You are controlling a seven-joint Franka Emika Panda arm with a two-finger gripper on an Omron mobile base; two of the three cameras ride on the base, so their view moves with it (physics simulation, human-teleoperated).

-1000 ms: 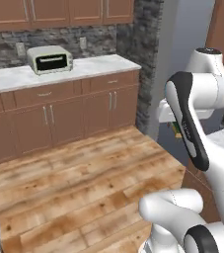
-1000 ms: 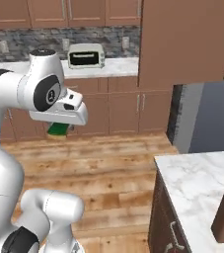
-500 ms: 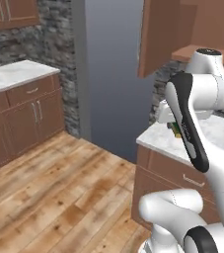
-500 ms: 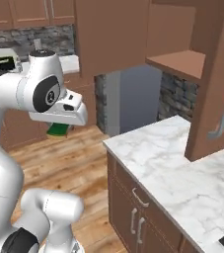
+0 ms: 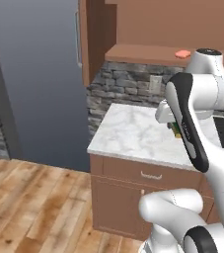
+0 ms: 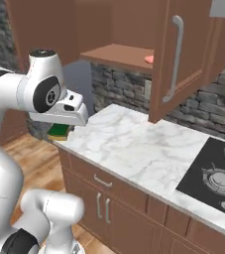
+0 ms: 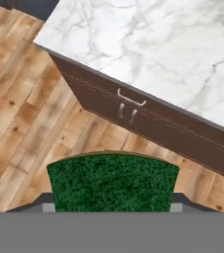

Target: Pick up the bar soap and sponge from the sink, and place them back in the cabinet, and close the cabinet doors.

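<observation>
A white marble counter (image 6: 134,144) is seen over low brown cabinets (image 7: 148,118). A black cooktop (image 6: 214,173) is set into it. A wooden floor (image 5: 29,207) is laid below.

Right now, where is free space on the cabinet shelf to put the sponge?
The cabinet shelf is bare from its left end up to the bar soap, which lies near the open door. The sponge sits between the fingers.

No readable text, label, brand, number or sign appears in any view.
</observation>
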